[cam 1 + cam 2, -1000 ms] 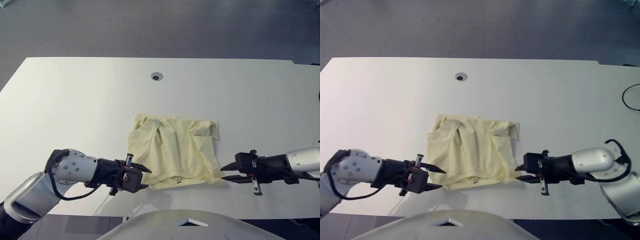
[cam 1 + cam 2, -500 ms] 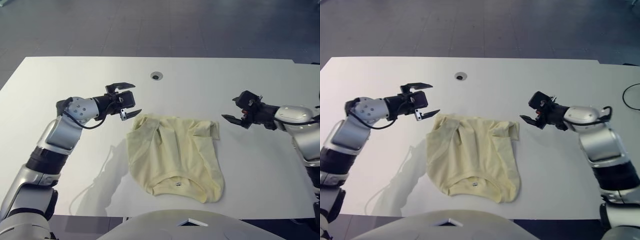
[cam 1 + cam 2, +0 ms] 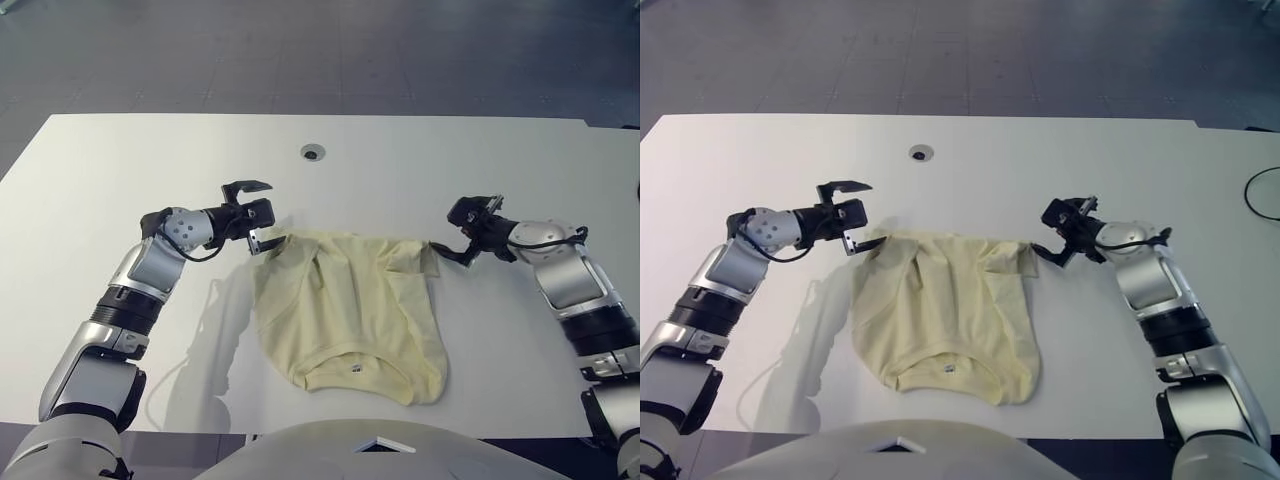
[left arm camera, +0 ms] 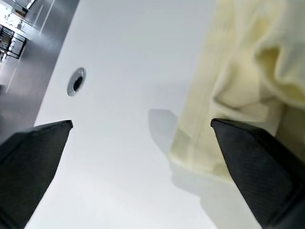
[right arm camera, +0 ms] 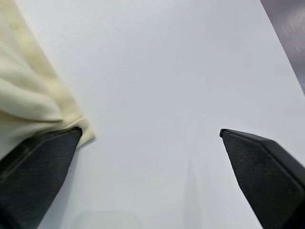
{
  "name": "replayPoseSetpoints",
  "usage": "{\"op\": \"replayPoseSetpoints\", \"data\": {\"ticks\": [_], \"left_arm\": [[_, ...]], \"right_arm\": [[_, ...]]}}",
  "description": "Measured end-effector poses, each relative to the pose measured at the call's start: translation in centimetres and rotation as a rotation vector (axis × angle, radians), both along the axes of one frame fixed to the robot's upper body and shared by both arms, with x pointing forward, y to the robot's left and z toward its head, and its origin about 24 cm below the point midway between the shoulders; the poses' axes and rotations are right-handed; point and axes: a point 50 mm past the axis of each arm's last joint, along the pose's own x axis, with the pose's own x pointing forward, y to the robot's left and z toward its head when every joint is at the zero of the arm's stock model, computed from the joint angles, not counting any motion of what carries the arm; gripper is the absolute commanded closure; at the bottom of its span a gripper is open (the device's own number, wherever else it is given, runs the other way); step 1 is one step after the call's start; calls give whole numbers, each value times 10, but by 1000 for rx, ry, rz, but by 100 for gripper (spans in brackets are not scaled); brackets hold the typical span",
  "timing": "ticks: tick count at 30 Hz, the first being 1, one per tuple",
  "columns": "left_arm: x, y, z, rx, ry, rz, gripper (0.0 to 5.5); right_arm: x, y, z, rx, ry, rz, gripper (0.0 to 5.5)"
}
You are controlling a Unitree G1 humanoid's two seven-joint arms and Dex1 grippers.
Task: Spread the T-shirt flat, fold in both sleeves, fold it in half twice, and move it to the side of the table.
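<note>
Tabletop [image 3: 120, 170], white and wide, is carrying one pale yellow shirt [image 3: 350, 310], which is lying rumpled near the robot's edge, about midway across. Its collar is pointing toward the robot and its sleeves are bunching along the far side. Cloth like this is looking light, limp and unbreakable (it will likely sag and drag rather than hold a shape). So I am judging the far corners or sleeve hems the best places to pinch. Two grippers are flanking those far corners. The left gripper [image 3: 262, 217] is gaping wide and holding nothing, with the shirt's left corner lying between its fingers, nearer one finger [image 4: 252, 162]. The right gripper [image 3: 447, 226] is likewise standing wide open and empty, one finger [image 5: 38, 162] touching or nearly touching the right corner. One small round hole [image 3: 314, 153] is sitting farther back, well apart from the shirt.
</note>
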Motion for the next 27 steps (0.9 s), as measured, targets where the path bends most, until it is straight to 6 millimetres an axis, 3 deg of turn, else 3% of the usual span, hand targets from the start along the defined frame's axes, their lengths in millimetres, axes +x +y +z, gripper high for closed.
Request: {"op": "replayPoseSetpoints", "data": {"ticks": [3, 10, 15, 19, 23, 25, 27], "left_arm": [[5, 4, -6, 16, 1, 14, 10], [37, 0, -6, 50, -50, 61, 10], [60, -6, -4, 86, -92, 158, 10], [65, -6, 2, 70, -124, 169, 10], [62, -5, 36, -36, -283, 66, 10], [52, 2, 49, -90, -345, 31, 10], [37, 7, 50, -131, -360, 1, 10]], "right_arm": [[12, 2, -2, -22, -32, 7, 12], [57, 13, -6, -44, -140, -23, 12], [77, 19, -9, -82, -247, -129, 12], [81, 16, 2, 6, -295, -153, 12], [78, 16, 40, 154, -385, -67, 12], [65, 9, 51, 188, -405, -41, 12], [48, 1, 48, 213, -383, -30, 12]]}}
